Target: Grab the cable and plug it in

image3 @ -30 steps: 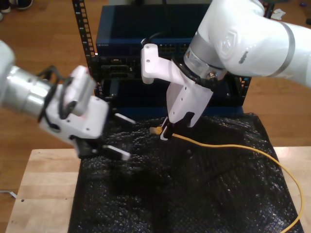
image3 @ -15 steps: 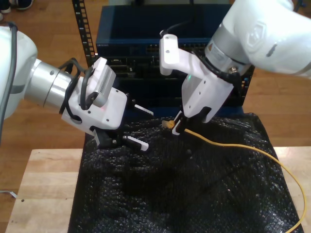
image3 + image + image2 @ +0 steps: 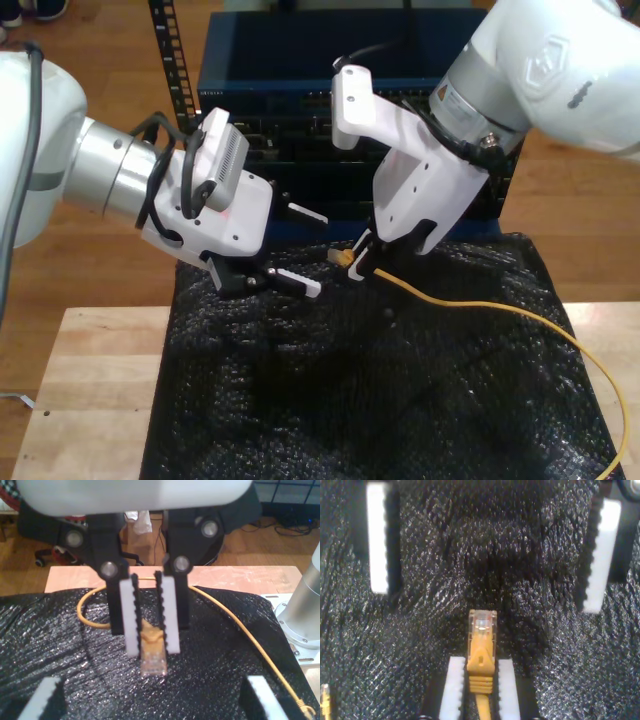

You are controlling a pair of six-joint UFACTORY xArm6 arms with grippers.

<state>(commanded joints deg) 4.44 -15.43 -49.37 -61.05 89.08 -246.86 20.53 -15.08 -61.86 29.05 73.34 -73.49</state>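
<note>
Pinching the cable (image 3: 481, 652) in ridged pads, my second hand (image 3: 480, 690) faces my first hand (image 3: 150, 702), spread wide.

cable (image 3: 500, 307) yellow-orange | plug (image 3: 482, 625) clear-yellowish | mat (image 3: 380, 400) black, glossy bubble texture | table (image 3: 85, 390) pale wood

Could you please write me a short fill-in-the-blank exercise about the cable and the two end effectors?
1. My second end effector is shut on the cable's ____.
2. My first end effector is ____.
3. The arm holding the cable is on the exterior view's ____.
Missing words: plug; open; right.
</note>
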